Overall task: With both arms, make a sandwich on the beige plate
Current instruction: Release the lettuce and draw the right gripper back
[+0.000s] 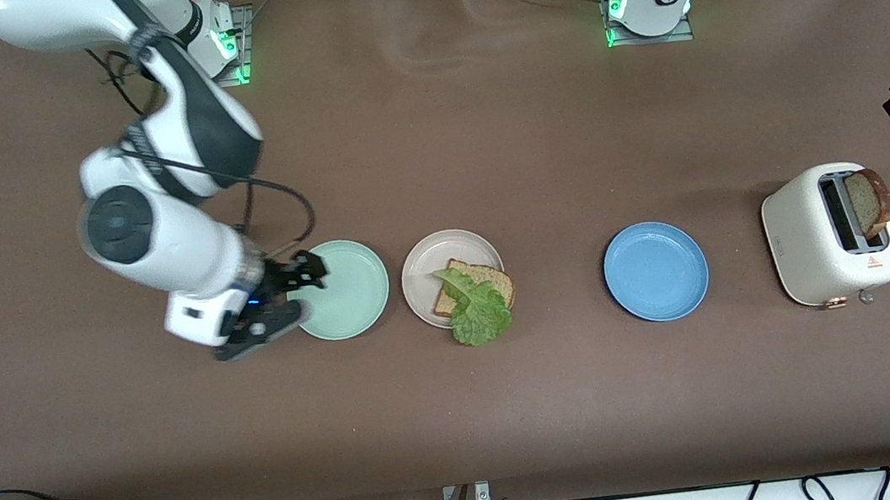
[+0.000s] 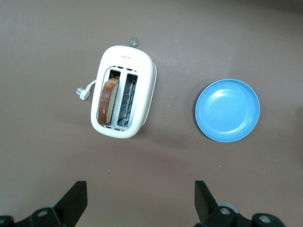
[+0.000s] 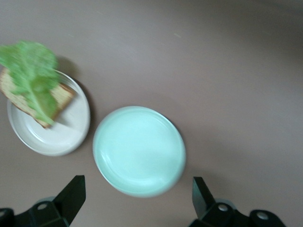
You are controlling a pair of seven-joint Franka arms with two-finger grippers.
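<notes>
From the front view, you have your right gripper (image 1: 275,303) high over the edge of the mint-green plate (image 1: 348,291), toward the right arm's end of the table, its fingers spread apart and holding nothing. Just beside that plate, toward the left arm's end, sits the beige plate (image 1: 437,255), carrying one bread slice (image 1: 491,278) with the lettuce leaf (image 1: 478,310) draped over it and hanging past the plate's rim on the side nearer the camera. The blue plate (image 1: 656,271) lies well apart from your right gripper, and the toaster (image 1: 831,245) is nearest the left arm's end, with a second slice of bread (image 1: 870,200) standing in its slot. Your left arm's base shows here, and so does its gripper, at the right edge.

In the left wrist view, your left gripper (image 2: 139,203) hangs high with its fingers wide apart and empty; the toaster (image 2: 124,97) with its slice (image 2: 109,100) and the blue plate (image 2: 227,109) both lie below it (this arm looks to be waiting).

In the right wrist view, your right gripper (image 3: 137,201) is spread open over the mint-green plate (image 3: 138,150), with the beige plate (image 3: 66,132), bread (image 3: 26,101) and lettuce (image 3: 31,75) just beside that.

I judge you about two-thirds done: base slice and lettuce are placed. What is left is fetching the toaster slice and setting it on top.
</notes>
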